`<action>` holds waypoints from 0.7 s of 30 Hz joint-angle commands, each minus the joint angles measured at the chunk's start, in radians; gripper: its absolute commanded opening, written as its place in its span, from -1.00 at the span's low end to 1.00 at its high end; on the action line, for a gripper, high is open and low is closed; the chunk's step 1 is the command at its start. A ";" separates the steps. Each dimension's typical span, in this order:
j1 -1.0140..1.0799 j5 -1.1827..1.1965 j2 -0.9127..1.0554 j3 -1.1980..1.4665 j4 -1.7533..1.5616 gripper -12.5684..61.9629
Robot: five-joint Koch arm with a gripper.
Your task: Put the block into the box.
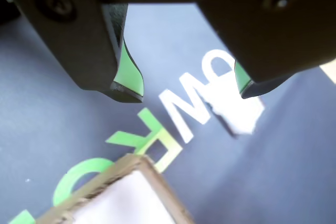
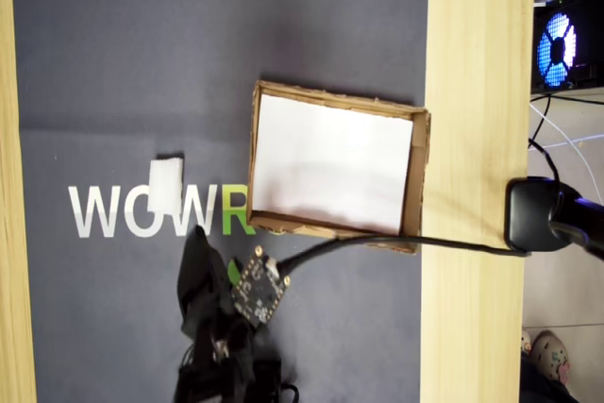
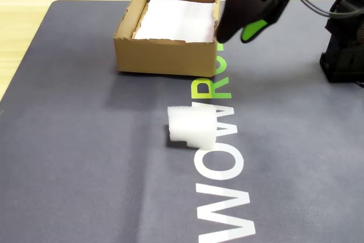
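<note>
Nearest in the fixed view, the block (image 3: 191,125) lies on the dark mat (image 3: 85,157), resting across the white lettering, free of any grip; in the wrist view it shows blurred (image 1: 239,109) below and beyond the right-hand green pad; in the overhead view it sits (image 2: 167,185) across the "O" and second "W" of the print, well apart from the box.

Above and behind it, the gripper (image 3: 234,33) hangs in the air, its jaws apart with nothing between them; the wrist view confirms a wide gap (image 1: 189,92), green pads (image 1: 128,74) facing inward.

Farthest, the box (image 3: 165,55) stands on the mat, its white lining sheet (image 3: 176,20) bare, no block inside; the wrist view catches one corner (image 1: 139,163); the overhead view shows its right rim (image 2: 416,176) overlapping the wooden table (image 2: 472,92).

Judgement: the step in hand is the approach to grasp; the task is not yet begun in effect. To do it well, the gripper should shift until the block sits centred between the pads, then descend squarely and close gently; foam is likely to squash or tip if caught by one edge; lift clear of the ragged rim before crossing to the box.

Writing: the mat reads "WOW" in white followed by green letters, "R" legible and seemingly "O" after it; the rest is hidden by the box.
</note>
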 commanded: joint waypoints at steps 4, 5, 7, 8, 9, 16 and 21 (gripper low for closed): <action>-0.055 -0.112 -0.055 -0.118 0.002 0.21; -0.063 -0.114 -0.064 -0.115 0.003 0.21; -0.067 -0.176 -0.069 -0.095 0.002 0.23; -0.069 -0.219 -0.072 -0.084 -0.006 0.25; -0.069 -0.230 -0.083 -0.084 -0.018 0.25; -0.138 -0.327 -0.316 -0.334 0.000 0.24; -0.184 -0.328 -0.353 -0.334 0.011 0.22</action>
